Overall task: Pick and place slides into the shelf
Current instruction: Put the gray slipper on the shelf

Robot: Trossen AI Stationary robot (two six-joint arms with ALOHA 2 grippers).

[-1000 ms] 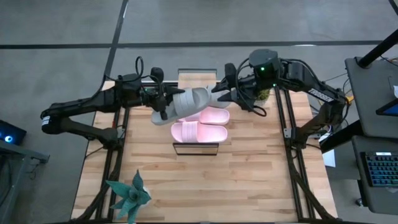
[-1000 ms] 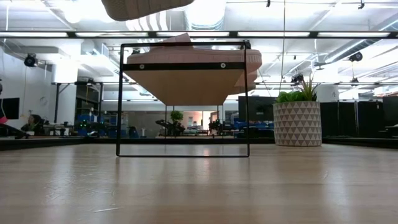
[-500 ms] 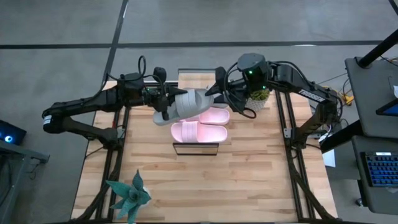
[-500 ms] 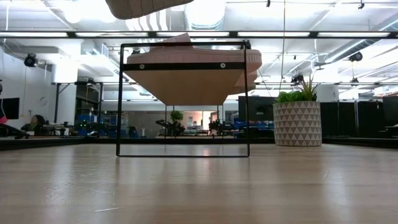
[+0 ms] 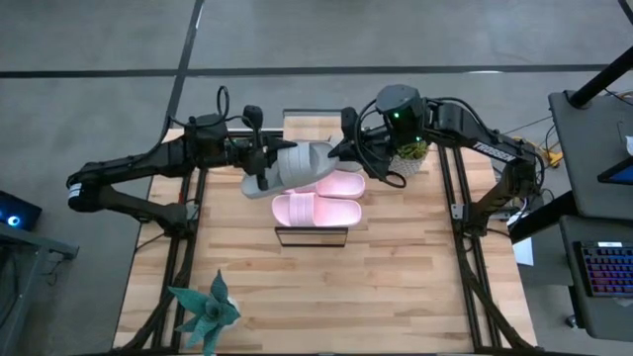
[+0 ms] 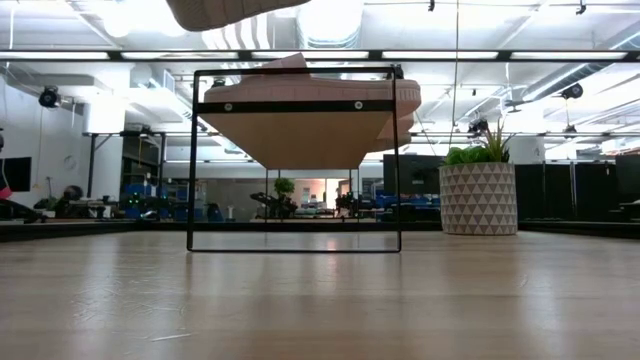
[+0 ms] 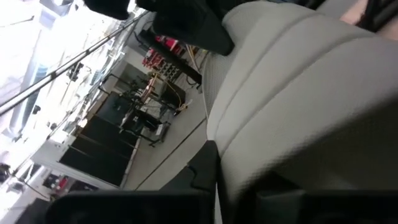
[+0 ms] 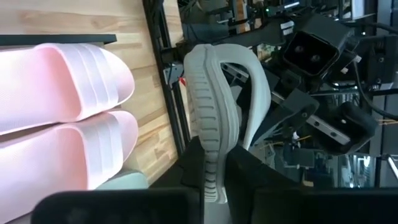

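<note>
No legible writing on slides [image 5: 307, 163]

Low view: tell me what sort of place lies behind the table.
Probably an open-plan lab or workshop: exposed ceiling ducts, long strip lights, and desks with equipment far back, past the shelf.

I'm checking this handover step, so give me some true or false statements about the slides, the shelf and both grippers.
1. Two pale pink slides lie side by side on the shelf. True.
2. The left gripper is shut on a grey slide held above the shelf. True.
3. The right gripper waits open, far from any slide. False: it is shut on the grey slide's other end.
4. A second grey slide rests on top of the pink pair. False: it lies below the held one, beside the pink slides.
5. A potted plant stands near the right arm. True.
</note>
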